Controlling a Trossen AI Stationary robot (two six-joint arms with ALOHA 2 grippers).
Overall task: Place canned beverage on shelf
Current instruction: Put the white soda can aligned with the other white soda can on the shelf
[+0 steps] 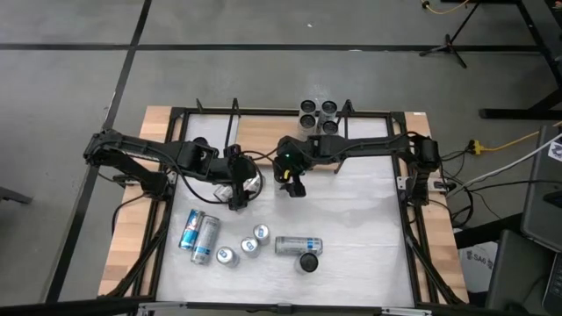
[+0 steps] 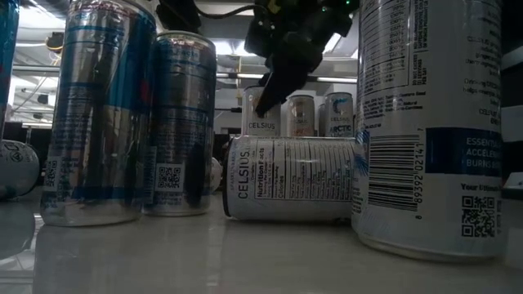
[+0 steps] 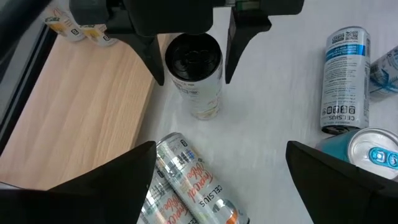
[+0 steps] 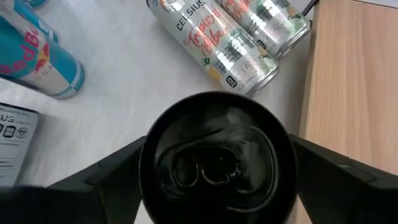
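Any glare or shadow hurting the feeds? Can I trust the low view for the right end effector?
Low view: backlit, the right end effector is only a dark silhouette, so no. Right wrist view: the black can top fills the frame, with a faint sheen. Left wrist view: even light, mild glare on the lying cans. High view: even, soft shadows on the table.

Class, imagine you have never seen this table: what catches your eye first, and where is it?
The right gripper straddles an upright black-topped can mid-table, fingers open either side. Loose cans lie scattered toward the near edge, and four more cans stand clustered on the wooden shelf at the far side.
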